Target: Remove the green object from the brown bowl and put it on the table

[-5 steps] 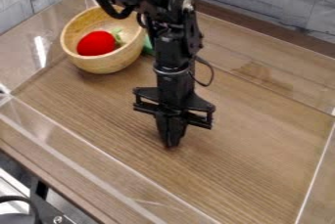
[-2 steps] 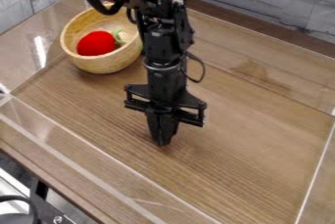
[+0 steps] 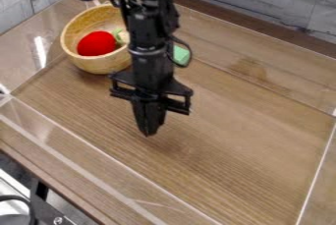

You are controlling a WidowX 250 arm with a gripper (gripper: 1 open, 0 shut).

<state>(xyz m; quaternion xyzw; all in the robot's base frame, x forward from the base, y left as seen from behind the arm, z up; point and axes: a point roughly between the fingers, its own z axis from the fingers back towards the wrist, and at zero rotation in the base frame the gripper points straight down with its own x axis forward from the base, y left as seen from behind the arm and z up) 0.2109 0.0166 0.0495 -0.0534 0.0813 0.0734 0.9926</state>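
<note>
The brown bowl (image 3: 82, 60) stands at the back left of the table (image 3: 250, 121). A red round object (image 3: 93, 44) lies in it. The red object's curled green stem (image 3: 122, 36) shows at the bowl's right inner side, in plain view left of the arm. My gripper (image 3: 148, 127) hangs in front of and to the right of the bowl, pointing straight down just above the wood. Its jaws are shut, with nothing between them.
A green patch with a dark edge (image 3: 180, 55) shows just right of the arm; I cannot tell whether it lies on the table or belongs to the arm. Low clear walls (image 3: 79, 175) run along the table's edges.
The arm and its shut gripper have shifted left along the table, nearer the bowl. The green patch to the right of the arm has come into view.
</note>
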